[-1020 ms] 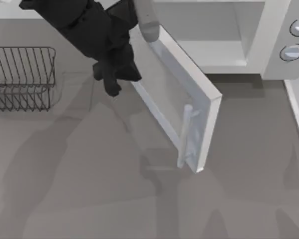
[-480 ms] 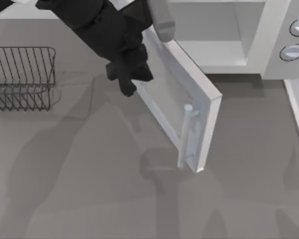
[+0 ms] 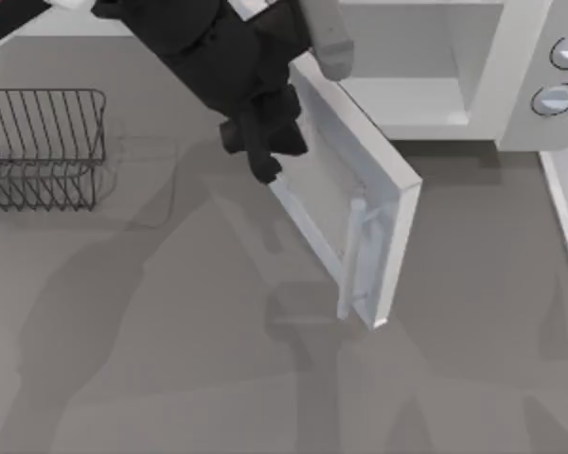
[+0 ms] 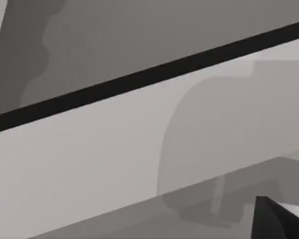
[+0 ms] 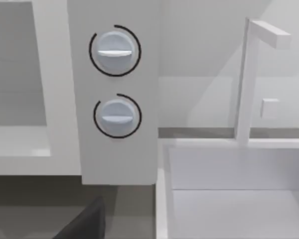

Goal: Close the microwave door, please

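Left pincer, aperture indeterminate, sat against microwave door near its hinge. Rigid, light panel; I'd push flat, nearer the handle.

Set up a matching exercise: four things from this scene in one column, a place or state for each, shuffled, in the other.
1. microwave door
2. wire rack
3. left gripper
4. knobs

A. at the table's left side
B. swung open
C. on the microwave's side panel
D. beside the door's outer face

Pairs: 1-B, 2-A, 3-D, 4-C
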